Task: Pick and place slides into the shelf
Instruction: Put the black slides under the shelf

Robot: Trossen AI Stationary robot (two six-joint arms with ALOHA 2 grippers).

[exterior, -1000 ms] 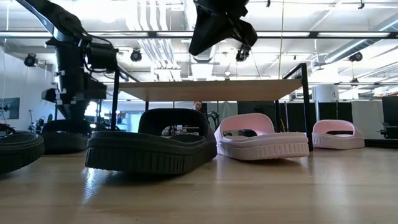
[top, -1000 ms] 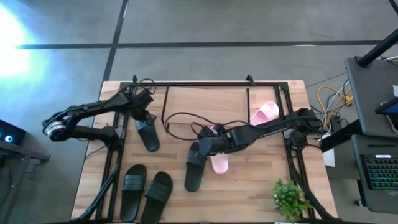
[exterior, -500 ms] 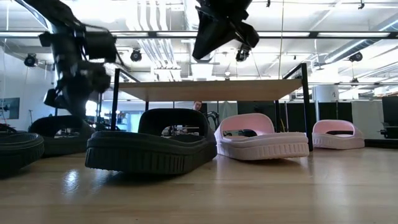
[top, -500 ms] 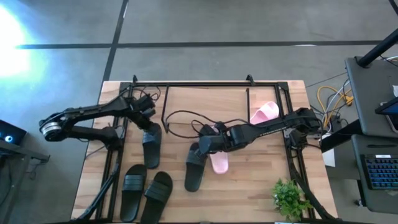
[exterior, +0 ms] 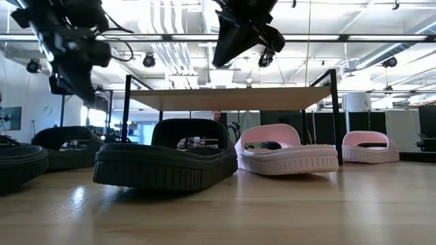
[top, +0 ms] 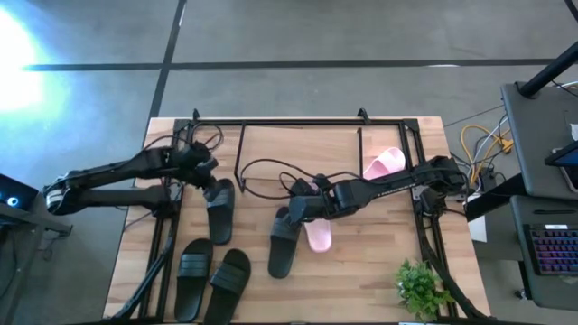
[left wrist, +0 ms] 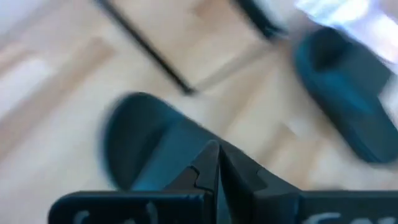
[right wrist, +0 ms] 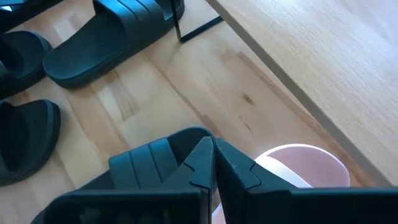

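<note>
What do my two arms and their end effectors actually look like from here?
Both arms are dark, slim and jointed, with black cables looping off them. The left arm has a silvery ring at its elbow joint. Each end effector, left and right, is matte black with two flat, angular fingers tapering to points.

From above I see my left gripper (top: 204,169) closed over the toe end of a black slide (top: 219,209) by the shelf (top: 298,135), two more black slides (top: 212,276) near the front edge, and my right gripper (top: 298,209) closed above a black slide (top: 283,241) touching a pink one (top: 318,233); another pink slide (top: 383,164) lies well apart
</note>
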